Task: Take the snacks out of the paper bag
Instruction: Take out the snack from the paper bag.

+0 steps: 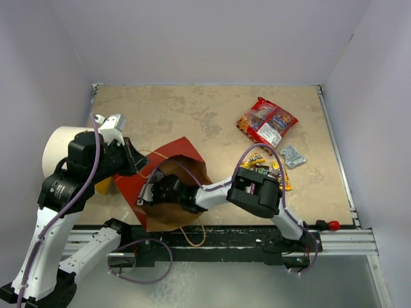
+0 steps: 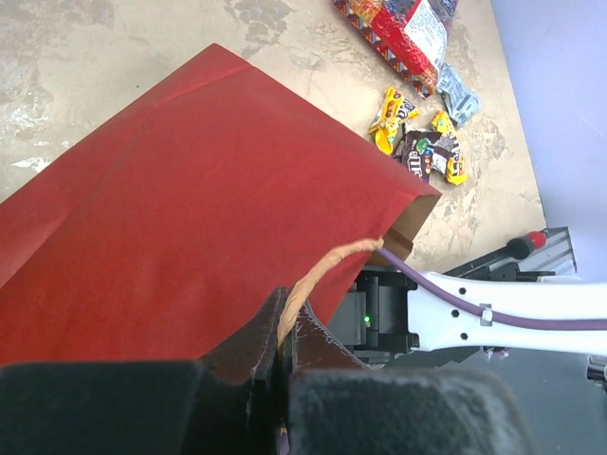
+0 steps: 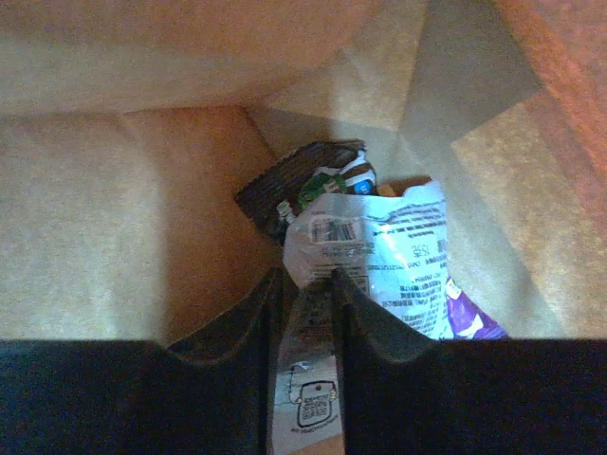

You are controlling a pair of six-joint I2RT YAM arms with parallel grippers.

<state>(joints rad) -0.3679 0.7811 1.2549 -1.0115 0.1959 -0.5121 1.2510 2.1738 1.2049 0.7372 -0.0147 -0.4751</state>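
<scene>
Left hand [image 2: 285,365]: pressed together on the paper bag's tan string handle [image 2: 318,275], which rises from between its fingers.
Paper bag: red outside, brown inside; it slopes away from the left hand, and its mouth faces the right arm.
Right hand [image 3: 308,318]: deep inside the bag, fingers pinching a white printed packet [image 3: 379,256] that runs down between them.
Just beyond the right hand: a brown pack [image 3: 303,185] with green and blue print lies behind the white packet.
Right of the right hand: a purple pack [image 3: 469,322] shows under the white packet's edge.
Out on the counter [image 1: 192,115]: a red snack bag [image 1: 266,122], a silver-grey packet [image 1: 293,156] and yellow and brown candy packs [image 1: 266,170] lie well apart from both hands, outside the bag.
</scene>
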